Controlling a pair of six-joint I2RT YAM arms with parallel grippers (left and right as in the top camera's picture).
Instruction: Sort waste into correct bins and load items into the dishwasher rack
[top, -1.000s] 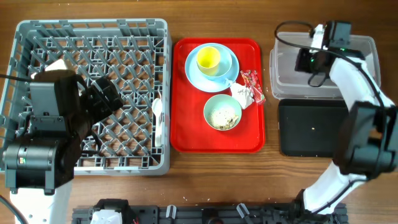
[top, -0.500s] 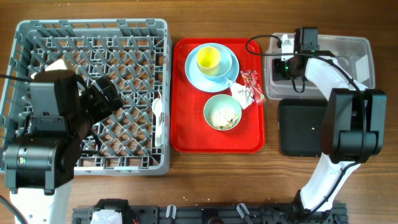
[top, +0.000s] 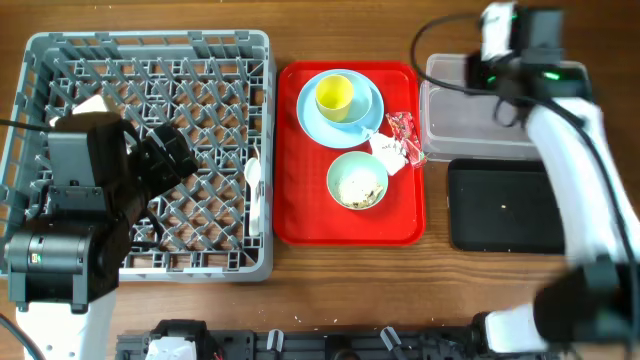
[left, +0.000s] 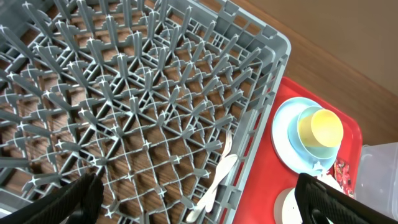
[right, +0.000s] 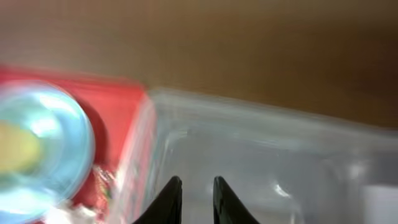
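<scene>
Right hand (right: 194, 190) nearly closed, empty, above clear tub (right: 261, 155)

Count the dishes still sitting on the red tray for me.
4: a light blue plate at the tray's back, a light blue bowl and a yellow cup stacked on it, and a pale bowl with food scraps nearer the front. None looks hidden.

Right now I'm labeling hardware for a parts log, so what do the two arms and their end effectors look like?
The left arm is bulky, matte black, blocky, on a white base. The right arm has white links, black joints, a green light and a looping black cable. The right end effector has slim, pointed black fingers; the left end effector's fingers are black too.
</scene>
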